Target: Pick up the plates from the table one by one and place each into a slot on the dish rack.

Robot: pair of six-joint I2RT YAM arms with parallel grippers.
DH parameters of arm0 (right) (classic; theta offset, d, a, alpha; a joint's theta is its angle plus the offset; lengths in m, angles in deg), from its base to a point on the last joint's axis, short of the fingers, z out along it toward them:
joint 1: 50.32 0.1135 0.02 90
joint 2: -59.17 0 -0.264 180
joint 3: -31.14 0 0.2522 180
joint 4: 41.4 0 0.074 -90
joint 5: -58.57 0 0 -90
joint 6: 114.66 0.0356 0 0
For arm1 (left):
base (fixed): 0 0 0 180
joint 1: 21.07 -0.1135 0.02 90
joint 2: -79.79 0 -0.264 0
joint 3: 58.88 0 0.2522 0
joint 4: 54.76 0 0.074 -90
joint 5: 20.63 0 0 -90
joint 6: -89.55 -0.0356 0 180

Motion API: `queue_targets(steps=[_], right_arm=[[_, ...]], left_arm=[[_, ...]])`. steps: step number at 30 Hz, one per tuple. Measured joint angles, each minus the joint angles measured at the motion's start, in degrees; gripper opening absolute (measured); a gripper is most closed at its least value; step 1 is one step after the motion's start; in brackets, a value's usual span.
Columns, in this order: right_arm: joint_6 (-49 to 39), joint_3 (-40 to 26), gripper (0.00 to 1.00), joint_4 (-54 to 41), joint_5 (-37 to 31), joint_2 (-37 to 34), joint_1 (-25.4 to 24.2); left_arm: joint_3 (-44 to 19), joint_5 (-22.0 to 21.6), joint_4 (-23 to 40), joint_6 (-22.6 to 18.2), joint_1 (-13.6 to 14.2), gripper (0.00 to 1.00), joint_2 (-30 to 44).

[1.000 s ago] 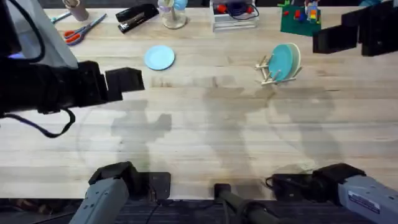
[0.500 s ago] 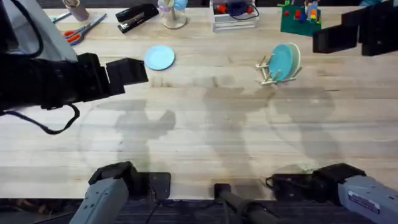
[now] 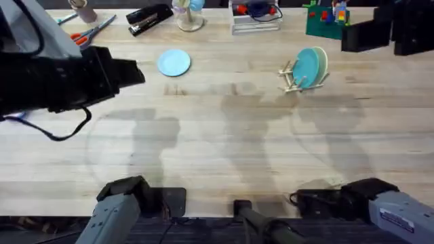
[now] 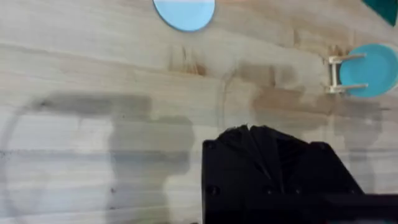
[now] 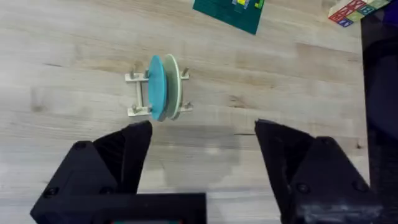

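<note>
Light blue plate [image 3: 174,63] lies flat just ahead of the left gripper [image 3: 129,71], the nearer arm.

From where I stand, the plate rests on the table [image 3: 224,142] a little beyond and to the right of that gripper; its fingers are closed. The right gripper [image 5: 202,146] hovers wide open and empty, near the dish rack [image 3: 298,76], where the teal plate [image 3: 306,66] already stands on edge beside a pale yellow one [image 5: 172,87].

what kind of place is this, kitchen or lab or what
Likely a lab or office workbench, not a kitchen: the wooden table carries a stapler and scissors along its far edge, and the dish rack looks like a test prop.
</note>
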Motion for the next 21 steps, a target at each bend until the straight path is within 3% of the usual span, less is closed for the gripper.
queue_targets(steps=[5, 9, 14, 21], right_arm=[[0.00, 0.00, 0.995, 0.00, 0.00, 0.00, 0.00], [0.00, 0.00, 0.995, 0.00, 0.00, 0.00, 0.00], [0.00, 0.00, 0.995, 0.02, -0.02, 0.00, 0.00], [-0.02, 0.00, 0.995, 0.04, -0.02, -0.39, 0.00]], left_arm=[[0.00, 0.21, -4.26, 1.26, 0.00, 0.040, 0.04], [-1.03, 1.05, -3.51, 1.51, 0.00, 0.040, 2.94], [-6.09, 1.26, -1.43, -0.50, 0.29, 0.039, 13.34], [-16.53, -0.86, -2.54, -2.64, 2.89, 0.039, 27.66]])
